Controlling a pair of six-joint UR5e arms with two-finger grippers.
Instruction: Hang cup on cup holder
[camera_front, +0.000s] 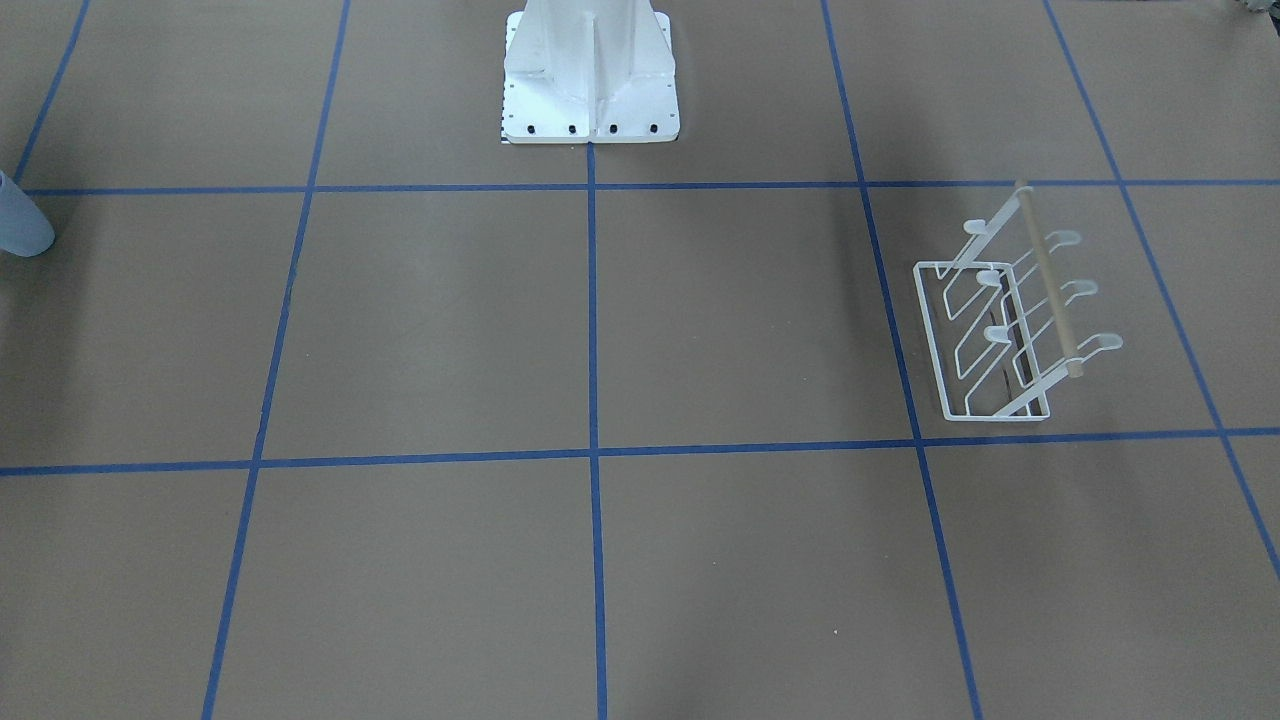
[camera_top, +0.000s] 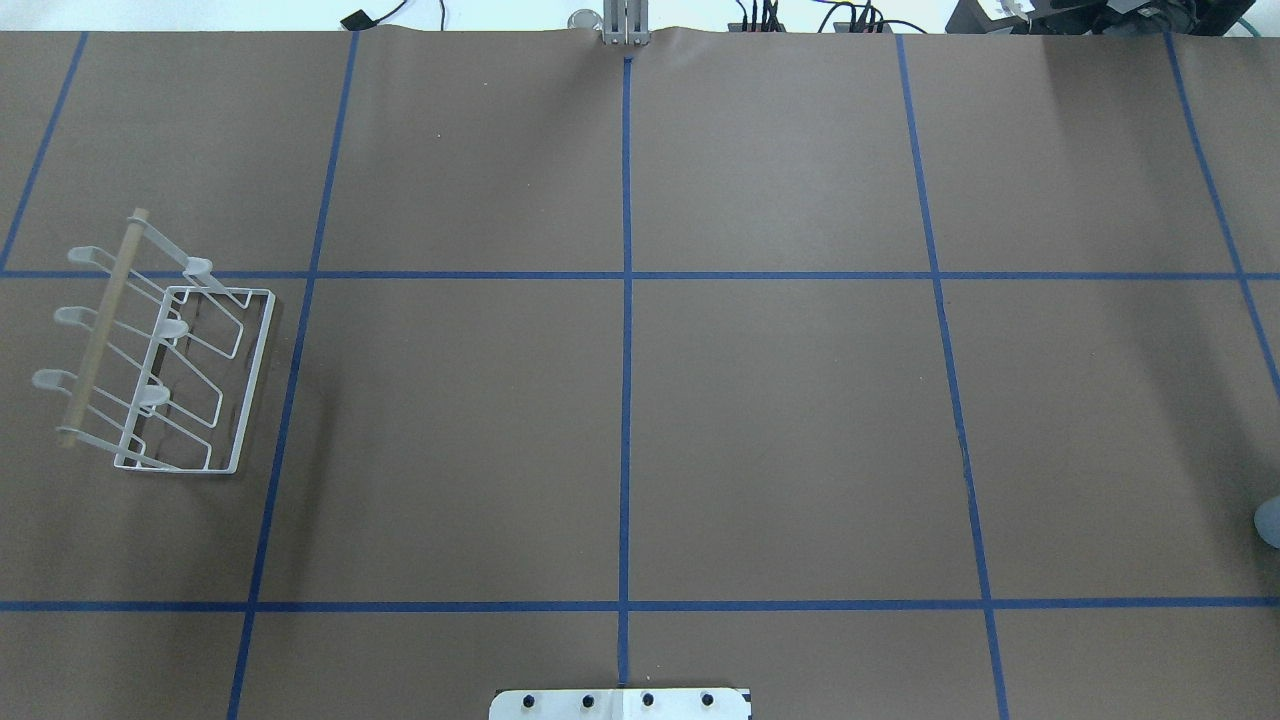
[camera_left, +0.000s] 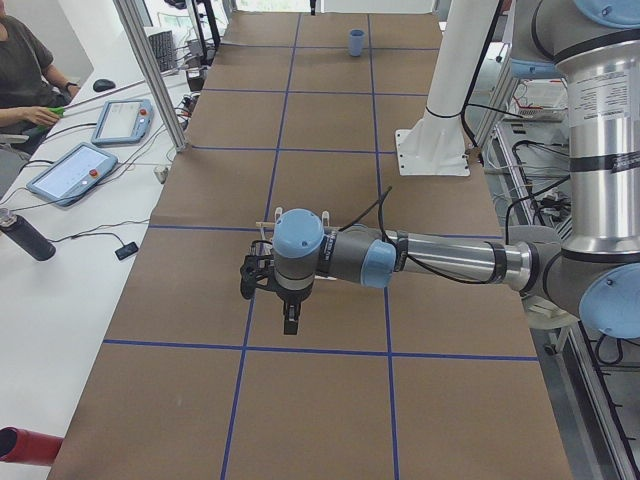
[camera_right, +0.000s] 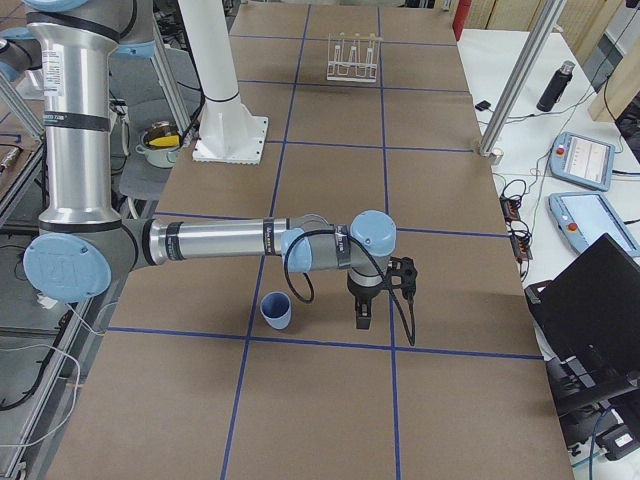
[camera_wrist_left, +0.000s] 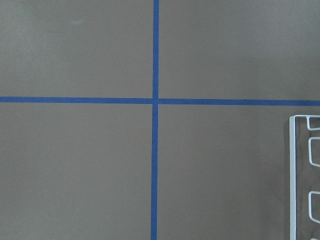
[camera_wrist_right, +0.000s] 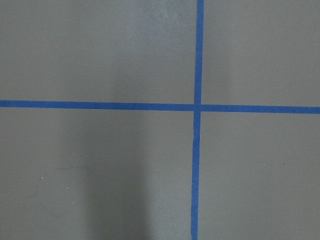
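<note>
The pale lavender-blue cup (camera_right: 276, 311) stands upright on the brown table, mouth up. It shows cut off at the edge of the front view (camera_front: 20, 225) and of the overhead view (camera_top: 1268, 522). The white wire cup holder (camera_front: 1048, 280) with its wooden rod stands at the table's other end (camera_top: 102, 326), with no cup on its prongs. My right gripper (camera_right: 361, 320) hangs above the table a little beside the cup. My left gripper (camera_left: 291, 325) hangs above the table close to the holder, whose base edge shows in the left wrist view (camera_wrist_left: 291, 175). I cannot tell whether either gripper is open.
The white robot pedestal (camera_front: 590, 80) stands at the table's middle on the robot's side. Blue tape lines grid the table. Beside the long edge are metal posts (camera_left: 150, 75), tablets (camera_left: 68, 170), a bottle (camera_left: 25, 237), a laptop (camera_right: 590, 310) and a seated operator (camera_left: 25, 70).
</note>
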